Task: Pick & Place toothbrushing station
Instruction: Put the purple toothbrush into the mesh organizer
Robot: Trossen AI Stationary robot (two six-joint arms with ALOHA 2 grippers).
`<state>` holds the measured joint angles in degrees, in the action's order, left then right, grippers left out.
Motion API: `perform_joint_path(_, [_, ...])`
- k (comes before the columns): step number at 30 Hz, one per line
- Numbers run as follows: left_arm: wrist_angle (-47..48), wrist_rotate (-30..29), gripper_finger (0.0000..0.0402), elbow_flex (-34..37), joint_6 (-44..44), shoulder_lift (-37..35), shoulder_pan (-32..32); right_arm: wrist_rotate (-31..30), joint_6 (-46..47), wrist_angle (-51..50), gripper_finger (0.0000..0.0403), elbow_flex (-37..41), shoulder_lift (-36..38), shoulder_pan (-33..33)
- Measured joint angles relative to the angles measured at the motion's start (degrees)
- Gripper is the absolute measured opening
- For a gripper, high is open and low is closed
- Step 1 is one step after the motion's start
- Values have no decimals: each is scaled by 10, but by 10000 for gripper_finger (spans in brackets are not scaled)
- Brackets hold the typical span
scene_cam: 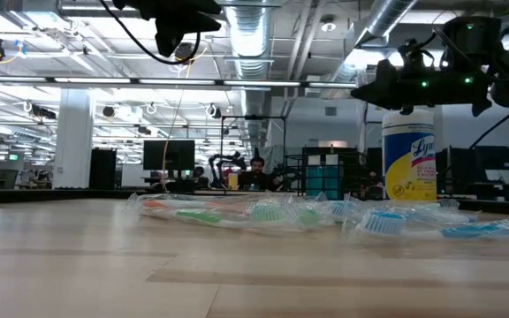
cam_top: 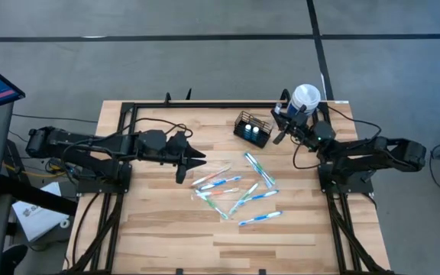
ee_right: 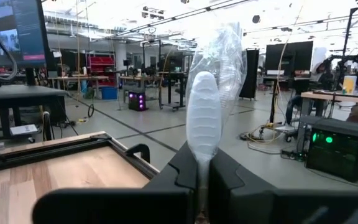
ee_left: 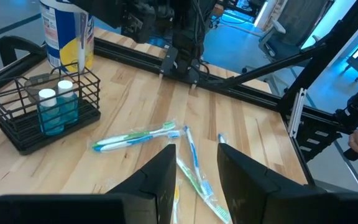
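Observation:
The black wire-mesh caddy (cam_top: 252, 128) stands on its base at the table's far middle, with two small blue bottles in it; it also shows in the left wrist view (ee_left: 48, 112). Several wrapped toothbrushes (cam_top: 239, 191) lie loose on the table's middle. My right gripper (cam_top: 281, 126) is above the table just right of the caddy, shut on a wrapped toothbrush (ee_right: 204, 118). My left gripper (cam_top: 202, 160) is open and empty, left of the toothbrush pile; its fingers (ee_left: 166, 168) are in the air behind and left of the nearest brushes. My right gripper pinches the wrapped toothbrush between its two fingers, just below the head (ee_right: 202, 168). The white head and its clear wrapper (ee_right: 219, 56) stick out past the fingertips. The brush is lifted clear of the table; the rest of it is hidden by the fingers.
A tall white, yellow and blue canister (cam_top: 305, 98) stands at the far right, close behind my right gripper; it shows in the low view (scene_cam: 409, 159). A black frame rail (cam_top: 205, 105) runs along the far edge. There is bare wood at the table's near side.

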<state>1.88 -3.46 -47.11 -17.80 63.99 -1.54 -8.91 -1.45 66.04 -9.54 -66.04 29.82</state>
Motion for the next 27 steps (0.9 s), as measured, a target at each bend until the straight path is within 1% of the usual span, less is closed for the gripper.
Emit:
perform_joint_path(4, [-1, 0, 111, 0, 0, 0, 0, 0, 0, 0, 19, 0, 0, 1])
perform_joint_path(16, [-3, 1, 111, 0, 0, 0, 0, -1, 0, -17, 79, 0, 0, 7])
perform_joint_path(27, [-3, 2, 111, 0, 0, 0, 0, -1, 5, -28, 167, 0, 0, 8])
